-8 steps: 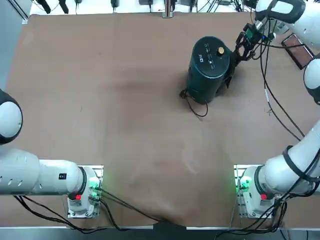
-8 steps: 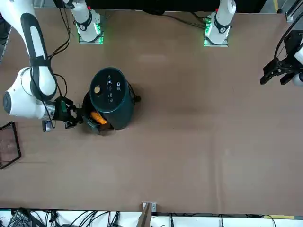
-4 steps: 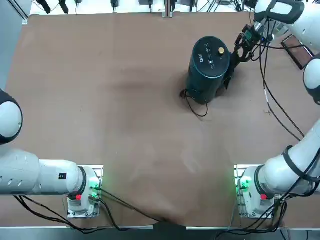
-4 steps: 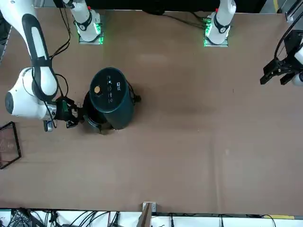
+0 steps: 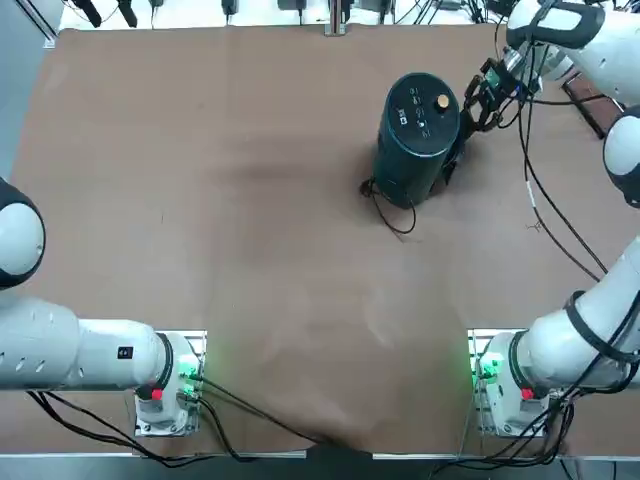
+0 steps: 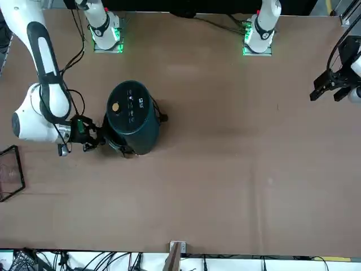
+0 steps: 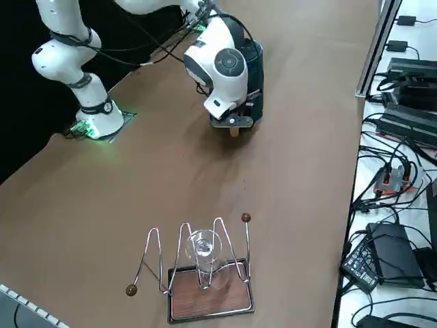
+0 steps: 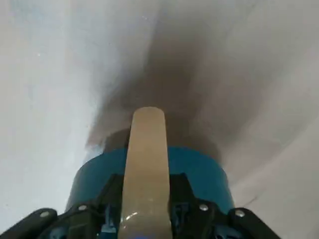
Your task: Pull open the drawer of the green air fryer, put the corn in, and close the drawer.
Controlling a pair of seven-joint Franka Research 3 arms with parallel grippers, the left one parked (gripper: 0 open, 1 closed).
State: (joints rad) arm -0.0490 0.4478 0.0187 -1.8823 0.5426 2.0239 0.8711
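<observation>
Closing step: at about one o'clock on the table, the right gripper (image 5: 470, 108), clamped on the drawer's handle (image 8: 144, 169), was pushing the nearly shut drawer into the green air fryer (image 5: 418, 135), corn unseen, presumably inside; release apparently next.

Robot lab bench

A brown-covered table (image 5: 250, 200) carries two bolted arm bases (image 5: 170, 385) with green lights; beside the table, cables (image 7: 382, 181) and power boxes (image 7: 413, 96) crowd a white floor strip.
</observation>
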